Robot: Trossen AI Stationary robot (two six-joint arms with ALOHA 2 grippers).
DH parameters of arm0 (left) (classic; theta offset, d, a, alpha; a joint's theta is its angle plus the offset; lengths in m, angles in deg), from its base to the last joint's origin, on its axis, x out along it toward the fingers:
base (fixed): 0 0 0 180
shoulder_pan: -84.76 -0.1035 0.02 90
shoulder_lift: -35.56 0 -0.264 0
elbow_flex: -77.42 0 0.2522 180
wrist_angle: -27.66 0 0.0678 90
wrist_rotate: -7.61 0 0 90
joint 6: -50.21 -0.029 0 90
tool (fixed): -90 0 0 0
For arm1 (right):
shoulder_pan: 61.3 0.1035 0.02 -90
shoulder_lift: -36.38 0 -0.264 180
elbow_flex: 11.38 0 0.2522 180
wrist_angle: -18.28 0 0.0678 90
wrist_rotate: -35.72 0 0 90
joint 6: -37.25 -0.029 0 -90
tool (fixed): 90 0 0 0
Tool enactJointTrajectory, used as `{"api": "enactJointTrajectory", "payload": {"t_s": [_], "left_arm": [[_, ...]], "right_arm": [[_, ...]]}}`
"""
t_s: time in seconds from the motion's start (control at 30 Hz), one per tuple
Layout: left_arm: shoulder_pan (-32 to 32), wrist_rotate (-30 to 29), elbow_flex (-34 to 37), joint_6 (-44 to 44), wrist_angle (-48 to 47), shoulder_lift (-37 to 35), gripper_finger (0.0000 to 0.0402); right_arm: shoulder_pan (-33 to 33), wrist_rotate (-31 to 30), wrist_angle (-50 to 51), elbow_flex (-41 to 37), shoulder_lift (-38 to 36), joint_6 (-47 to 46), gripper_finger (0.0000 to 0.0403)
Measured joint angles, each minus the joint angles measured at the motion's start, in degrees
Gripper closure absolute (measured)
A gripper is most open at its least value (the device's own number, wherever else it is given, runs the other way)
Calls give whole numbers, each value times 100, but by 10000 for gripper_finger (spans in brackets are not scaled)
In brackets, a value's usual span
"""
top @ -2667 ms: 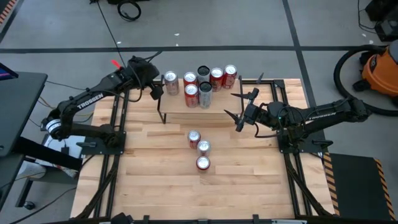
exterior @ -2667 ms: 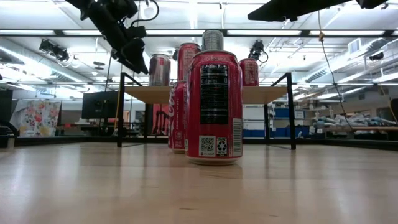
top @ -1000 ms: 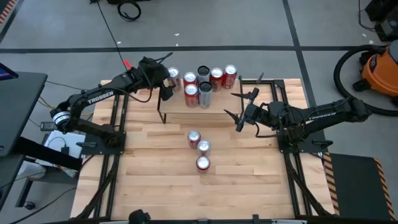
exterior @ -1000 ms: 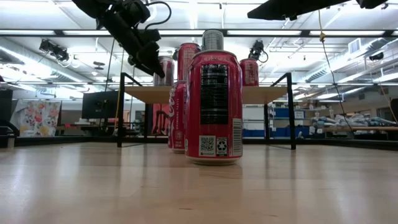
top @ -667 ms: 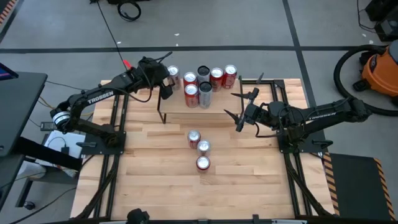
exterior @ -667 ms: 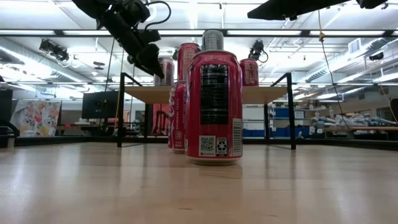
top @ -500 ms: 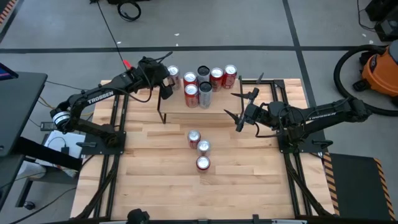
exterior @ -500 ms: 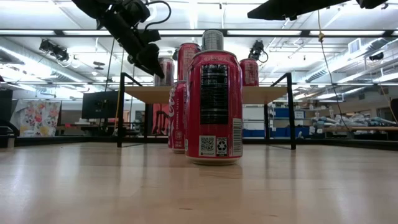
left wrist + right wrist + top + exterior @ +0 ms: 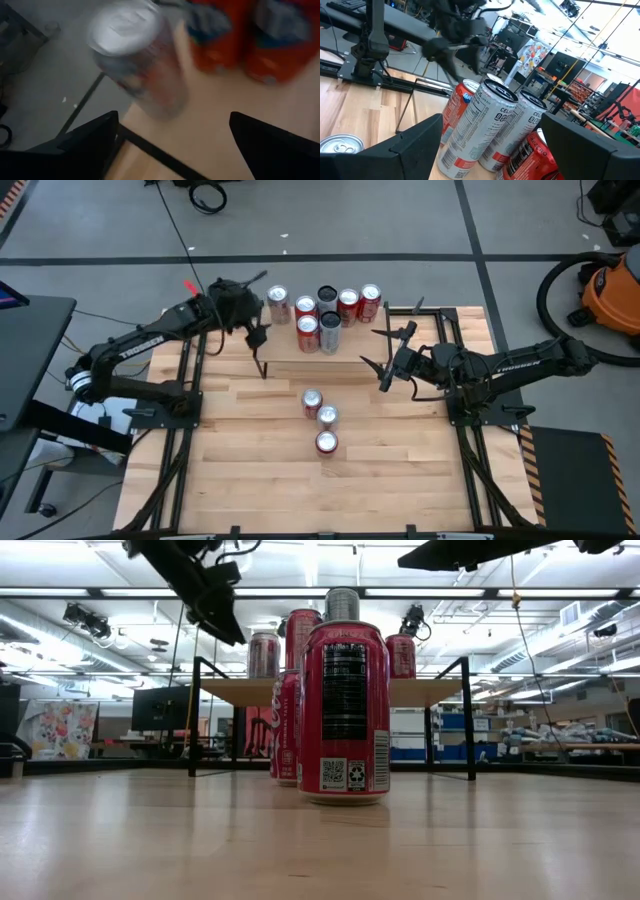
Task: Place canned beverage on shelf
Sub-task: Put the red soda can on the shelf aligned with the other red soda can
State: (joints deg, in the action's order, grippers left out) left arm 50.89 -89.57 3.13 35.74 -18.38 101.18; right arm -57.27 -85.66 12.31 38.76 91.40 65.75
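Left claw [image 9: 254, 332] spread wide, empty, beside the shelf's [image 9: 350, 340] end can [image 9: 278, 305]; could clip it, topple it off.

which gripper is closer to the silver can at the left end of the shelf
Left. The left gripper, open, hovers just beside the silver can at the shelf's left end. The right gripper, open, waits off the shelf's right end.

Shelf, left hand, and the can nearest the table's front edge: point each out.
Shelf [image 9: 350, 343], high view, bare plank top.
Left hand [image 9: 253, 332], high view, between its open fingertips.
Front can [image 9: 326, 442], high view, its lid.
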Motion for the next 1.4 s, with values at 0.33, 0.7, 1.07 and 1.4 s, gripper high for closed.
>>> {"api": "enactJointTrajectory", "payload": {"t_s": [0.33,0.7,1.07,1.4], "left_arm": [[1738,-570,0,1068,-690,-209,8],[3527,-768,1,2765,-692,-157,8],[4670,-1462,2,3607,-391,757,8],[5279,-2181,5,3779,478,1826,8]], "right_arm": [[16,5,19,0,-2,-43,55],[232,316,664,25,222,-747,55],[884,176,1497,790,947,-1414,55],[994,365,2253,1369,1799,-2086,55]]}}
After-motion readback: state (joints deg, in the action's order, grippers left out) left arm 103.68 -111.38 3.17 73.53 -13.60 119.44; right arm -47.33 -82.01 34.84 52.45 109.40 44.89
